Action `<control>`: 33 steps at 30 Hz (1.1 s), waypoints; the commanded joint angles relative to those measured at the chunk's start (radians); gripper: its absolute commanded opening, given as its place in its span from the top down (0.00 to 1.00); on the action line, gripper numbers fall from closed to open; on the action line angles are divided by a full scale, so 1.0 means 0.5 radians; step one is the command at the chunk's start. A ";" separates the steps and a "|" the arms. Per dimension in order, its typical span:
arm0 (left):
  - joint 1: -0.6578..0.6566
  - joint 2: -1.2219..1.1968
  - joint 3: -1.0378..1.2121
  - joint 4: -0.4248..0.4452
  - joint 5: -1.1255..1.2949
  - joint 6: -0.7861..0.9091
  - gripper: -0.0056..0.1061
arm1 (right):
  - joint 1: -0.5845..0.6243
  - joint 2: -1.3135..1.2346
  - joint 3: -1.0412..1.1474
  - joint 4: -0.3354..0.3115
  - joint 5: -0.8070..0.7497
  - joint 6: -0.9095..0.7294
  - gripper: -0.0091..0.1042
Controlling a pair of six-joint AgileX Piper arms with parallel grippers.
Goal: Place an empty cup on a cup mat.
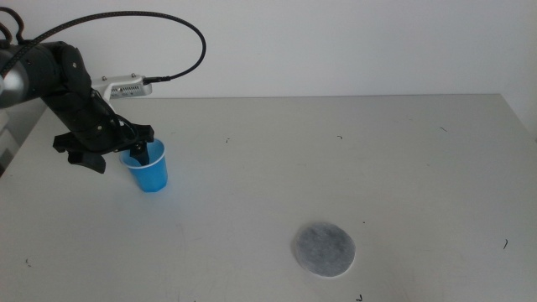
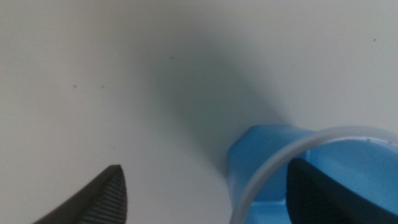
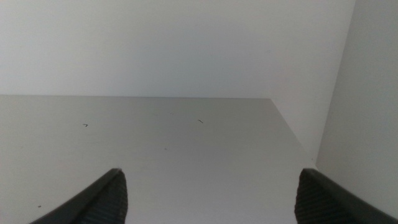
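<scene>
The blue cup (image 1: 153, 170) stands upright on the table at the left. My left gripper (image 1: 132, 153) is open at its rim: one jaw reaches inside the cup, the other hangs outside its left wall. The left wrist view shows the cup (image 2: 261, 155) with its pale rim, the jaws of my left gripper (image 2: 205, 199) set wide apart across that wall. The grey round cup mat (image 1: 323, 248) lies flat near the front, right of centre, far from the cup. My right gripper (image 3: 208, 196) is open and empty, out of the middle view.
A white device (image 1: 126, 86) with a black cable is mounted on the left arm near its wrist. The table's right edge (image 3: 292, 134) meets a white wall. Small dark specks dot the tabletop.
</scene>
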 commanded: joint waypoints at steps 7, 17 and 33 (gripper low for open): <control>-0.013 -0.096 -0.067 -0.104 -0.061 0.000 0.78 | 0.004 -0.038 -0.023 -0.018 -0.156 -0.017 0.09; -0.043 -0.235 -0.067 -0.141 0.042 0.041 0.95 | 0.004 -0.038 -0.023 -0.018 -0.156 -0.017 0.09; -0.660 -0.437 -0.082 -0.125 0.221 -0.165 0.95 | 0.004 -0.038 -0.023 -0.018 -0.156 -0.017 0.09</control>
